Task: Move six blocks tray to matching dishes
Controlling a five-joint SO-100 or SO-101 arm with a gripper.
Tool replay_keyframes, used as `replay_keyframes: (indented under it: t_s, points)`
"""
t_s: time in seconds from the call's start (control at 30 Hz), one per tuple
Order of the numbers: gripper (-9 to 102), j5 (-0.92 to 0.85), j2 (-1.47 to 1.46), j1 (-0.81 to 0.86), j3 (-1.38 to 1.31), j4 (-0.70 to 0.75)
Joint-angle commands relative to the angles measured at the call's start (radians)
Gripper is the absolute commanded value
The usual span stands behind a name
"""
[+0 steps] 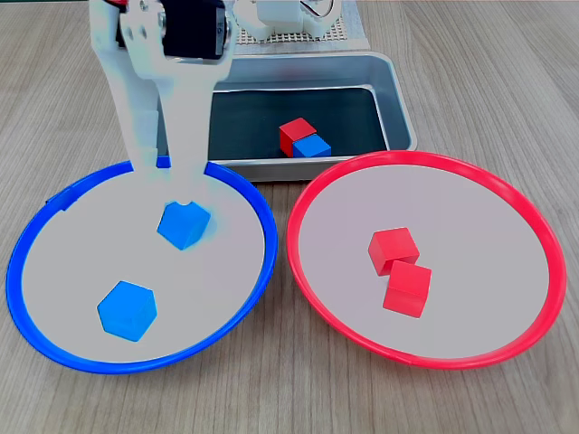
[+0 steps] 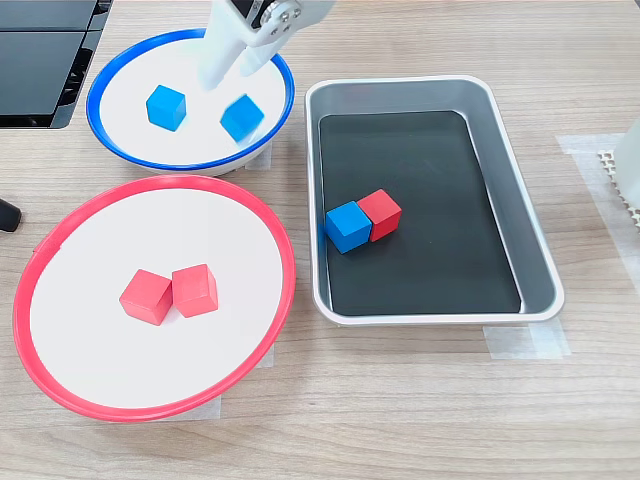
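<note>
My white gripper [image 1: 185, 194] [image 2: 232, 78] hangs over the blue-rimmed dish [image 1: 72, 262] [image 2: 200, 140], its fingers spread. One blue block [image 1: 184, 226] [image 2: 242, 117] lies just below the tips, and it looks free of the fingers. A second blue block [image 1: 127, 310] [image 2: 166, 107] rests in the same dish. Two red blocks [image 1: 393, 250] [image 2: 146, 297] sit side by side in the red-rimmed dish [image 1: 470, 235] [image 2: 100, 240]. On the dark bottom of the grey tray [image 1: 398, 99] [image 2: 530, 260], a red block [image 1: 295, 134] [image 2: 381, 214] touches a blue block [image 1: 313, 146] [image 2: 347, 226].
The arm's white base [image 1: 289, 18] stands behind the tray on a perforated mat [image 2: 615, 170]. A dark device [image 2: 40, 50] lies at the table's far corner beside the blue dish. Bare wooden table runs along the near edge in front of both dishes.
</note>
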State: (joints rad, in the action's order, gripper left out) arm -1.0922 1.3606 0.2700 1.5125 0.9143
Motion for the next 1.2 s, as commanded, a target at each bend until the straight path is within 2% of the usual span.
replay_keyframes:
  t_s: [0.0,0.07,0.13,0.23,0.37,0.47,0.6,0.73,1.0,1.17]
  points:
    - [24,-0.132,0.020,-0.008,-0.026,0.026]
    - [19,-0.155,0.048,-0.020,-0.025,0.048]
    - [0,-0.215,0.091,-0.035,-0.017,0.101]
    - [0,-0.426,0.189,-0.061,0.003,0.259]
    - [1,-0.776,0.287,-0.101,0.081,0.390]
    - [6,-0.943,0.319,-0.127,0.141,0.459]
    - [20,-1.129,0.319,-0.140,0.196,0.506]
    - [22,-1.190,0.287,-0.153,0.244,0.495]
    - [23,-1.154,0.183,-0.176,0.284,0.348]
    - [23,-1.131,0.129,-0.193,0.296,0.314]
